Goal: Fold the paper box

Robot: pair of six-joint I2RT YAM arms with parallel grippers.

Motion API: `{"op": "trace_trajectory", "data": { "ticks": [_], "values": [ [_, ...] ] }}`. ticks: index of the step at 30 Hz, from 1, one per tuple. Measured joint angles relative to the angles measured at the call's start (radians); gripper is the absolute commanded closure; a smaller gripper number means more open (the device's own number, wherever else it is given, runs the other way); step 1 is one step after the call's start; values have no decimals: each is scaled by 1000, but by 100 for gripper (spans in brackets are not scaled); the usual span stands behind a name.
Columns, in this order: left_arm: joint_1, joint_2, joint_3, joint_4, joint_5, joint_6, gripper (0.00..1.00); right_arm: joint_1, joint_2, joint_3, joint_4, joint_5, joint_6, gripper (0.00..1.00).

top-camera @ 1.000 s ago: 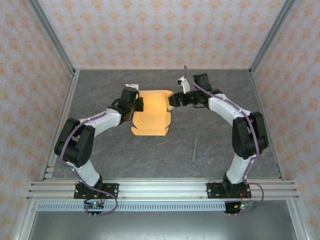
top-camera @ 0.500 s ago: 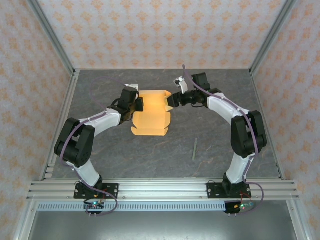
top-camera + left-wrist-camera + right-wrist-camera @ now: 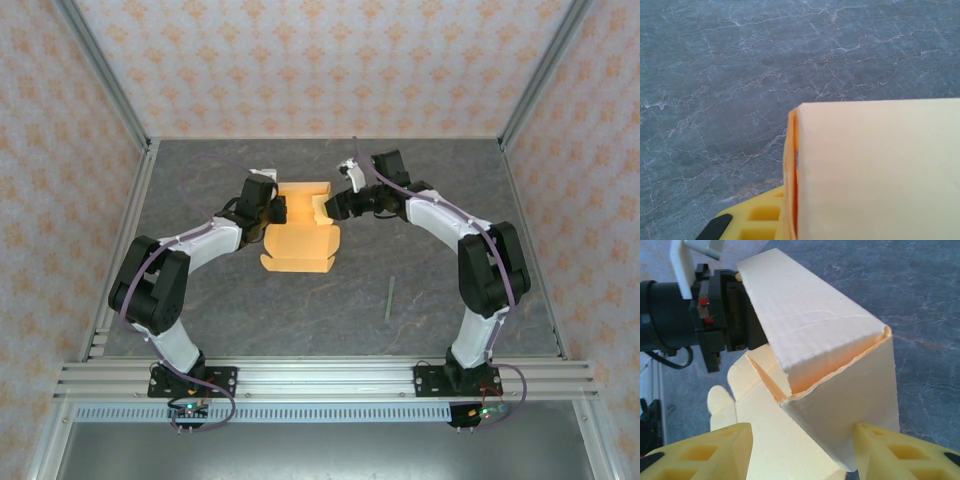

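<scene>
The paper box lies on the grey marbled table around its middle, between the two arms – a tan card sheet partly folded, with its far walls raised. The left gripper is clamped tight on the box's left edge; in the left wrist view the card sits right against a yellow finger. The right gripper is at the box's right side, its jaws about half apart – they straddle a raised, folded corner of the card without pinching it. A thin greenish stick lies well apart, nearer the right arm's base.
</scene>
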Motion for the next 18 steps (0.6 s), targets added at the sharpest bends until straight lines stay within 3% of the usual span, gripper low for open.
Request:
{"op": "trace_trajectory", "data": {
  "ticks": [7,18],
  "values": [
    [0,0,0,-6,0,0,100,11,-3,-45,72,162,41,56],
    [-2,0,0,-6,3,0,100,49,-12,-79,173,311,88,70]
  ]
}}
